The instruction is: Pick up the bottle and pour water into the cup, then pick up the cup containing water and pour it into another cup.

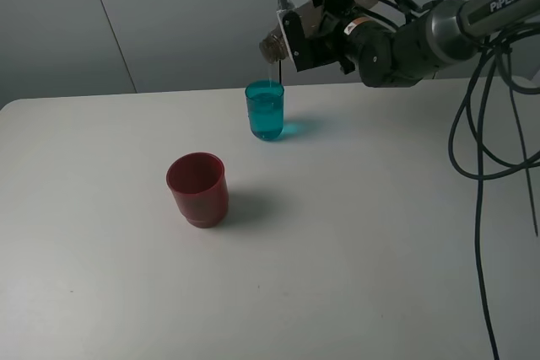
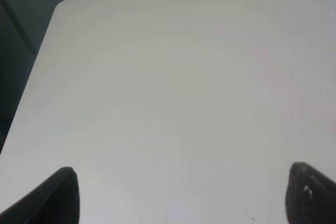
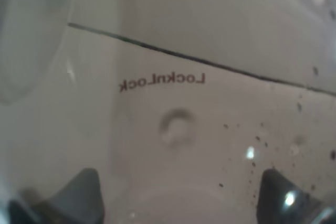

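— Where to look for the bottle (image 1: 277,40)?
— Up in the right pincer (image 1: 325,16), clamped across the middle, tipped mouth-down just above the rim of the teal cup (image 1: 265,111), with a thin stream of water falling in. Pressed close to the right wrist lens too, between both fingertips (image 3: 283,195).
— And the teal cup?
— Upright near the far edge of the surface (image 1: 363,250), well filled.
— Room around it?
— Bare white to the left, right and front. Dark red cup (image 1: 197,189) upright, nearer the front and to the left, well apart from the teal one. Black cables (image 1: 481,149) hanging at the right side.
— Left pincer (image 2: 184,195)?
— Spread wide over bare surface, gripping nothing, with a rounded corner and one long edge in its view.
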Available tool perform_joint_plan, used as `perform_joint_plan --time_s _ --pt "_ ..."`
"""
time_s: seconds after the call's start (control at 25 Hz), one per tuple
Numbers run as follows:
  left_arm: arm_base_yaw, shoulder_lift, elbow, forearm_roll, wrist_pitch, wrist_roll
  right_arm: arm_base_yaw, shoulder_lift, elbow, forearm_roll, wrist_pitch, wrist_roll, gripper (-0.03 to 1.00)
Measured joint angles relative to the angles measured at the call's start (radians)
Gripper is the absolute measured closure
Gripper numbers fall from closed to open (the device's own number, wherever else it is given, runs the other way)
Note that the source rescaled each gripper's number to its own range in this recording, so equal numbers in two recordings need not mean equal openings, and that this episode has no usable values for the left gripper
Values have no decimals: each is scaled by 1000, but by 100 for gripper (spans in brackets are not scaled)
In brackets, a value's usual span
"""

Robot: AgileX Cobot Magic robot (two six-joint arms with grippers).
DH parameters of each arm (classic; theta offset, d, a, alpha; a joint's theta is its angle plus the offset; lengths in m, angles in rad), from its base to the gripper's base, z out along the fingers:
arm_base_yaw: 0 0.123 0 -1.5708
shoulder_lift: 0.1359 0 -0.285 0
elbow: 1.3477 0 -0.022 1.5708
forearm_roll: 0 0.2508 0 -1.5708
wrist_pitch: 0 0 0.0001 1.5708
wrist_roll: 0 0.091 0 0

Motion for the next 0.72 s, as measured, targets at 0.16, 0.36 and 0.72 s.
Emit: perform_joint_plan --time_s 0.16,0.36,0.72 --pt "0 0 0 0 0 0 0 0 -2 16 37 200 93" --pt "0 0 0 0 0 0 9 0 10 94 107 333 93" --pt "0 0 0 0 0 0 15 -114 123 153 130 923 93"
